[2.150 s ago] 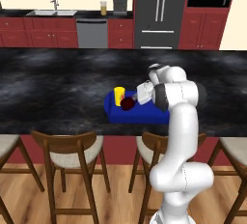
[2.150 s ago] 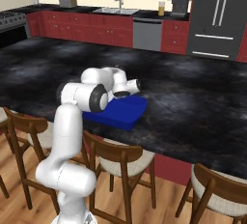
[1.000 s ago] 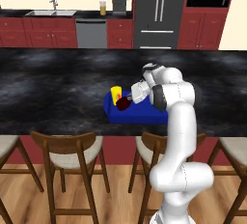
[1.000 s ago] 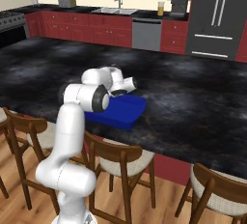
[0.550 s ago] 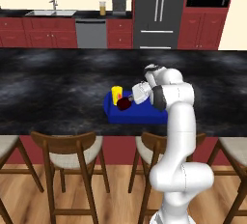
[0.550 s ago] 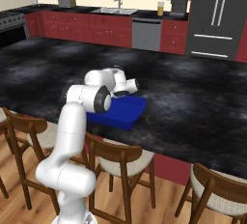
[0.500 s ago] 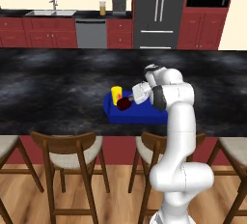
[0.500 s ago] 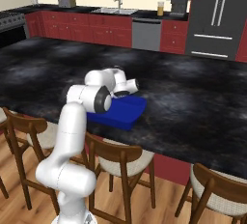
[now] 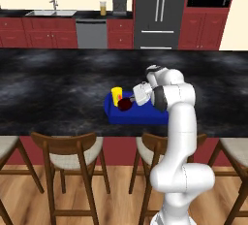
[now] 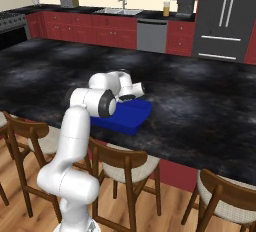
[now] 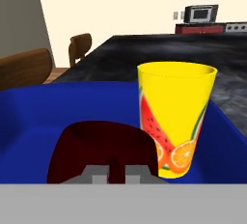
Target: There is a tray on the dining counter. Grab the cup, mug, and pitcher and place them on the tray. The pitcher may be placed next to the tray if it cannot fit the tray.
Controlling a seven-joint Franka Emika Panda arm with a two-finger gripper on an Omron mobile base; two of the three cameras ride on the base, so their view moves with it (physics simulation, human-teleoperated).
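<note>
The bright blue tray point(image 9: 143, 117) lies on the black dining counter point(image 9: 58, 81), also seen as tray point(image 10: 132, 118) from the right. The yellow cup point(image 9: 116, 94) stands upright in its left end, with fruit pictures on its side point(image 11: 176, 117). Just right of it, low in the tray, is the dark red mug point(image 9: 124, 104). My gripper point(image 9: 131, 102) is shut on the mug's handle, the fingertips pinching it at gripper point(image 11: 116, 175). The pitcher point(image 9: 103, 8) with orange liquid stands far off on the back counter beside the coffee machine.
Wooden chairs point(image 9: 68, 153) line the counter's near edge. The back wall holds a sink point(image 9: 51, 13), a dishwasher point(image 9: 91, 32) and a steel fridge point(image 9: 157, 10). A coffee machine point(image 9: 119, 3) stands right of the pitcher.
My hand has sunk slightly toward the tray floor with the mug in its grip. The cup and the tray have stayed put.
</note>
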